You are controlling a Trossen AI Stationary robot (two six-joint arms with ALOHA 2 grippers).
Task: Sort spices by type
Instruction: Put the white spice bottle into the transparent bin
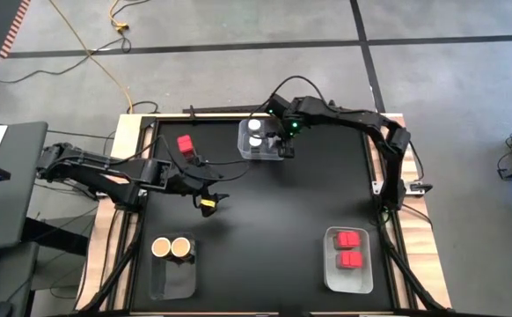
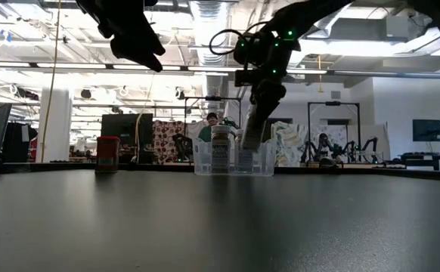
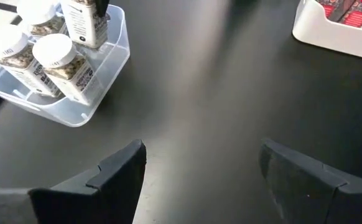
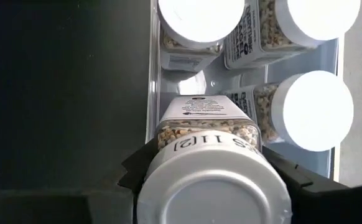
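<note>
A clear bin (image 1: 244, 151) at the table's far middle holds three white-lidded spice jars (image 4: 311, 109). My right gripper (image 4: 212, 180) hangs over that bin, shut on another white-lidded jar (image 4: 209, 134). One red spice box (image 1: 185, 143) stands alone on the black table, left of the bin. My left gripper (image 3: 199, 168) is open over the table's left middle (image 1: 208, 201), with nothing between its fingers. Two tan-lidded jars (image 1: 171, 248) stand in a bin at the near left. Two red boxes (image 1: 349, 248) lie in a white bin at the near right. My right gripper pinches the jar just below its white lid (image 4: 212, 190), with one finger (image 4: 134, 171) on each side. The fingers come from above, slanting down. The jar hangs below them, and its lower end is inside the bin's walls (image 3: 84, 28). Whether it stands on the bin's floor cannot be told.
The black tabletop between the three bins is bare (image 1: 274, 220). Cables run along the table's far edge. Beyond the table the low view shows a workshop room with a person (image 2: 211, 121) far off.
</note>
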